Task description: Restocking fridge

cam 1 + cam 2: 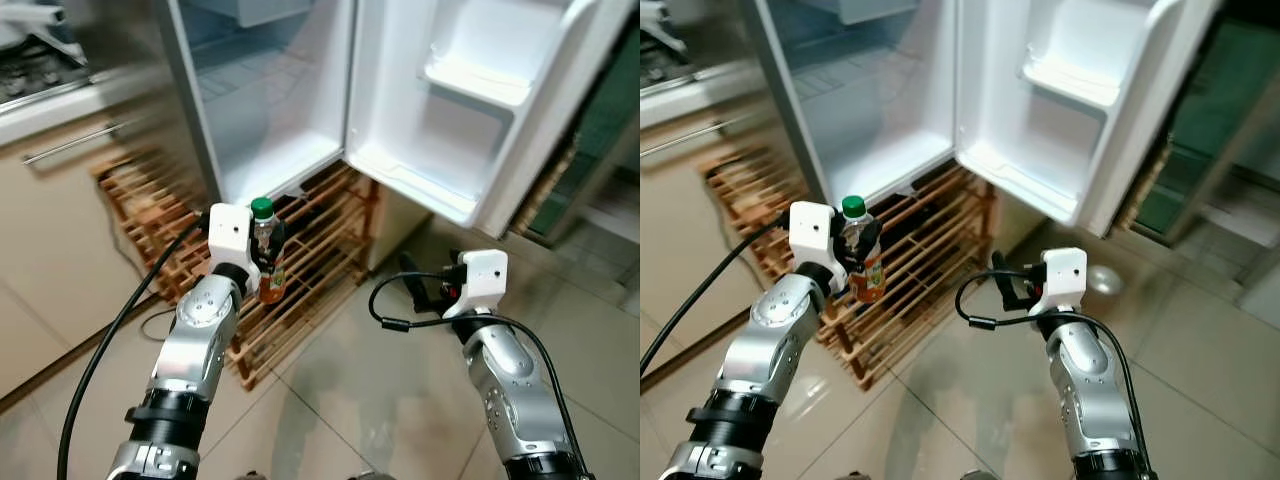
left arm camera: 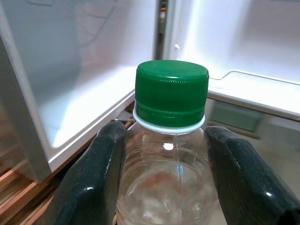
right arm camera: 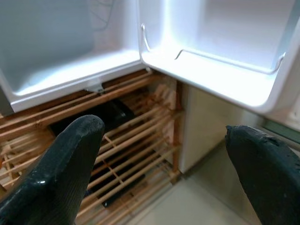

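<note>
Left claw (image 1: 268,262) round bottle (image 1: 268,250), short of fridge's (image 1: 290,150) open bottom edge.

home kitchen, open white fridge (image 1: 290,110) with door shelves (image 1: 478,78), gas hob (image 1: 35,72) set in pale worktop (image 1: 60,105), beige cabinet front with bar handle (image 1: 70,142), low wooden slat rack (image 1: 310,260) under the fridge, glossy beige tiled floor (image 1: 340,400)
</note>
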Robot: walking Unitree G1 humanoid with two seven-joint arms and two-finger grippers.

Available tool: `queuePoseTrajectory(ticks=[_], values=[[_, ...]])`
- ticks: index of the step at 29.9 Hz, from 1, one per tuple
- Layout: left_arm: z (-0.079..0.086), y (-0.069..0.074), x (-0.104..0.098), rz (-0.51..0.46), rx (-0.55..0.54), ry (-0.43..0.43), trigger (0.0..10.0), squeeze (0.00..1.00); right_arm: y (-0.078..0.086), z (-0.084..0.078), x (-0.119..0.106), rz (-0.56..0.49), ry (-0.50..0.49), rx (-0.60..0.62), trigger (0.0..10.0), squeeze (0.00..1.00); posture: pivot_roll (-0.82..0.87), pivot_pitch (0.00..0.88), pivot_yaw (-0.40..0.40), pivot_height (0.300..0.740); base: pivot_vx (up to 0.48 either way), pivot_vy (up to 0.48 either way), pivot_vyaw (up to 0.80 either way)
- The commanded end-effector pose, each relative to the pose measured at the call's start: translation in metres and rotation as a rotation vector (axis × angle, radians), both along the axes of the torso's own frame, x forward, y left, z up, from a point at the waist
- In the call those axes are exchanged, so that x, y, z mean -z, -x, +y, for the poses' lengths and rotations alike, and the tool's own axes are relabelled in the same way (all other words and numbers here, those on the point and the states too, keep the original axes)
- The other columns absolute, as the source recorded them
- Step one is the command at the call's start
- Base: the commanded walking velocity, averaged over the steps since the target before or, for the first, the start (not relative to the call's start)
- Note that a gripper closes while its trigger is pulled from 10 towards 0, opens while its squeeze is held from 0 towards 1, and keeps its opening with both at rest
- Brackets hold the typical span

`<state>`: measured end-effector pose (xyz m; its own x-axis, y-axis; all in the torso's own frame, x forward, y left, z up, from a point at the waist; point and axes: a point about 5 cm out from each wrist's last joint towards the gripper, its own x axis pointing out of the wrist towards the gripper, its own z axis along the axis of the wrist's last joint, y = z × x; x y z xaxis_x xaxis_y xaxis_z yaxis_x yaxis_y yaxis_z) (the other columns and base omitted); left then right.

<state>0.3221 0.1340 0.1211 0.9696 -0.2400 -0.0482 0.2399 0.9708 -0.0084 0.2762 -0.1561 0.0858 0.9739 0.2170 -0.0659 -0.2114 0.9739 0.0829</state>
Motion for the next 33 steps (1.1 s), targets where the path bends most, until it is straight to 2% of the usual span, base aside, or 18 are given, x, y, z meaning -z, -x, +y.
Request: queuePoseTrajectory(ticks=[1,3,6,7,10,19,33], values=[[0.009,-0.003,-0.005,-0.032,-0.024,-0.02,10.0,0.0,0.0,0.005,-0.003,-0.019,-0.001,-0.015,10.0,0.0,-0.14,0.0,0.024,0.74,0.0,0.48,-0.76],[0.007,-0.002,-0.005,-0.048,-0.004,-0.045,10.0,0.0,-0.001,0.004,-0.003,-0.023,0.001,-0.005,10.0,0.0,-0.14,0.0,0.024,0.74,0.0,0.24,-0.76],[0.0,0.003,-0.005,-0.065,0.042,-0.023,10.0,0.0,-0.002,0.001,-0.003,-0.028,0.004,0.012,10.0,0.0,-0.14,0.0,0.024,0.74,0.0,0.0,-0.5],[-0.007,0.008,-0.005,-0.08,0.086,-0.005,10.0,0.0,-0.002,0.001,-0.002,-0.029,0.009,0.013,10.0,0.0,-0.14,0.0,0.022,0.74,0.0,0.0,0.0],[-0.013,0.009,-0.007,-0.095,0.104,0.013,10.0,0.0,-0.003,0.002,-0.002,-0.029,0.019,0.006,10.0,0.0,-0.14,0.0,0.018,0.74,0.135,-0.085,0.0],[-0.013,0.004,-0.013,-0.119,0.097,0.019,10.0,0.0,-0.006,0.004,-0.001,-0.03,0.017,0.004,10.0,0.0,-0.14,0.0,0.021,0.74,0.4,-0.261,-0.52],[-0.012,-0.001,-0.013,-0.112,0.053,0.06,10.0,0.0,-0.004,0.005,0.001,-0.039,0.037,-0.014,10.0,0.0,-0.14,0.0,0.019,0.74,0.402,-0.239,0.0]])
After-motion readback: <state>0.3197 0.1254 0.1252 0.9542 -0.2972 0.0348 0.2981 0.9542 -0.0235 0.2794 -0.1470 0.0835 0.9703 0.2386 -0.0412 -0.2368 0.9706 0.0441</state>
